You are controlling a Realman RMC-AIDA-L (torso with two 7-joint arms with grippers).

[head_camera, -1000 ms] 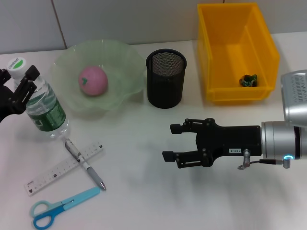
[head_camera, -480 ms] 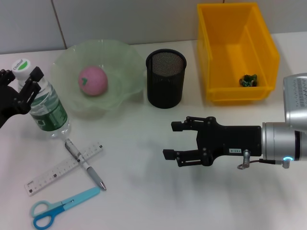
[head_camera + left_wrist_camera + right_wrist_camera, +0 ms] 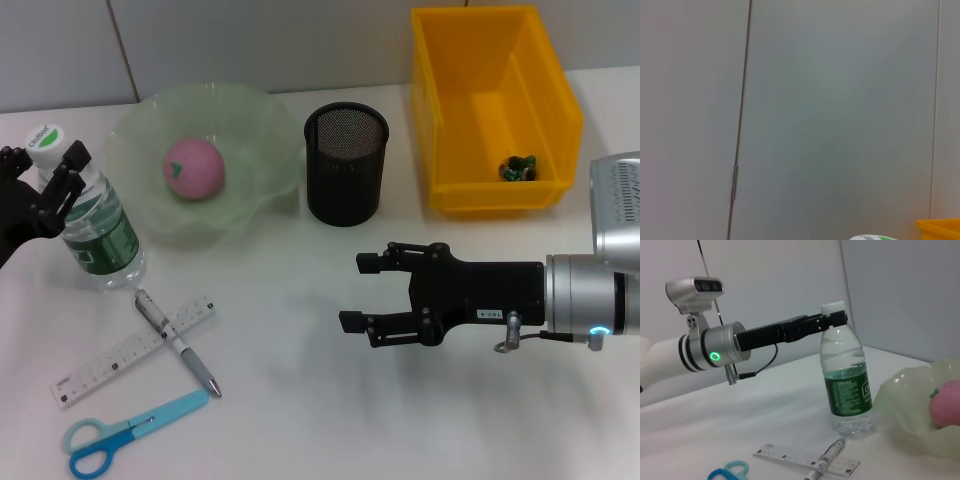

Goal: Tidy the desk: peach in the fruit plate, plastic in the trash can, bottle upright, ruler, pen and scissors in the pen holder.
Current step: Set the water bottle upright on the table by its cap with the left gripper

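Note:
The bottle (image 3: 97,222) (image 3: 847,385) stands upright on the desk (image 3: 300,420) at the far left. My left gripper (image 3: 48,185) (image 3: 833,320) is shut on its neck, just under the cap (image 3: 872,237). The peach (image 3: 193,168) (image 3: 946,405) lies in the fruit plate (image 3: 250,120) (image 3: 900,400). The pen (image 3: 178,343) (image 3: 829,454) lies across the ruler (image 3: 120,356) (image 3: 790,456), and the scissors (image 3: 130,436) (image 3: 730,470) lie nearer the front edge. The pen holder (image 3: 345,165) stands mid-desk. A crumpled bit of plastic (image 3: 518,168) sits in the trash can (image 3: 470,190). My right gripper (image 3: 362,294) hovers open over the desk's middle.
The trash can stands at the back right, close to the pen holder, and its corner (image 3: 940,227) shows in the left wrist view against a grey wall (image 3: 840,100). The right arm's silver body (image 3: 600,300) reaches in from the right edge.
The left gripper has kept the bottle standing much as it was, shifting slightly right. The right gripper has barely moved.

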